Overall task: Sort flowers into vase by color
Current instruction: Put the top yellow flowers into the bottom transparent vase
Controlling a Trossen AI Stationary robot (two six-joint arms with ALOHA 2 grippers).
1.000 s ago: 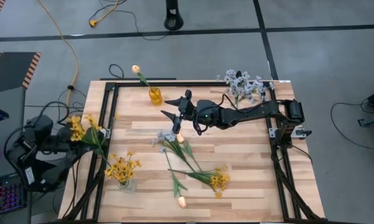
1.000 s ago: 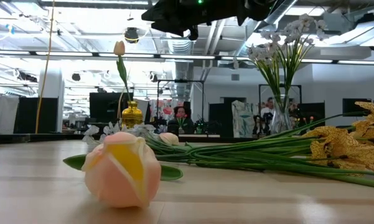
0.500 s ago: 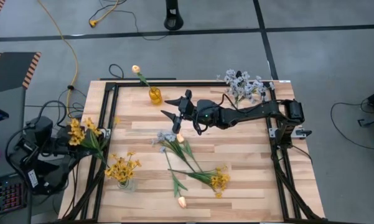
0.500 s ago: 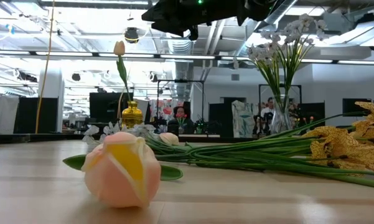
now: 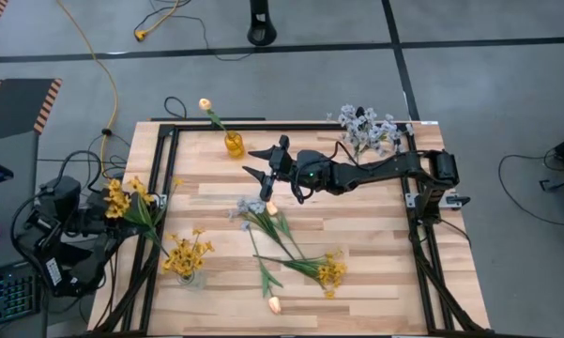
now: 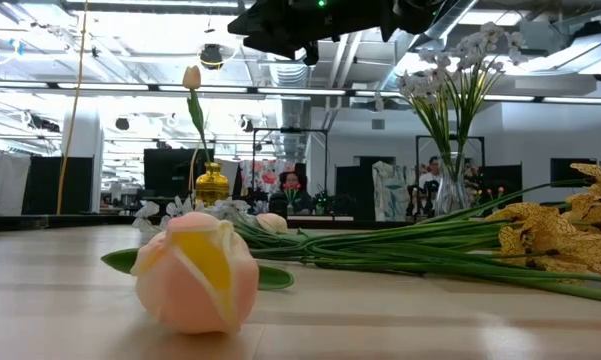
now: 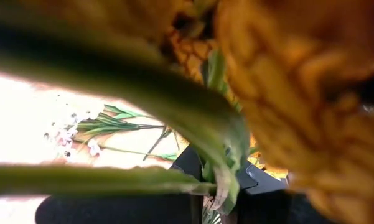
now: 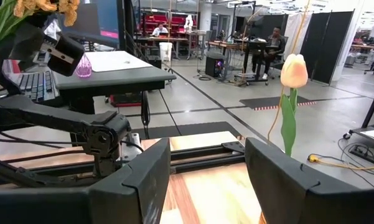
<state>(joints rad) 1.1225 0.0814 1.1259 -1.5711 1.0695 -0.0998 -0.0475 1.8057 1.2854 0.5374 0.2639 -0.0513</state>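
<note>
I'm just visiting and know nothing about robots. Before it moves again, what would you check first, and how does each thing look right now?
1. Left hand gripping a yellow flower: ok, shut on its stem.
2. Right hand free to pick: ok, open and empty above the table.
3. Loose flowers within reach: ok, lying mid-table.
4. Yellow bunch's glass vase upright: ok.
5. Amber vase upright, holding one tulip: ok.
6. Carried flower clear of the table frame: cannot tell.

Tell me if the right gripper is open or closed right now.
Open. The right gripper hovers near the amber vase with its two fingers spread apart and nothing between them; its wrist view shows a clear gap there too.
</note>
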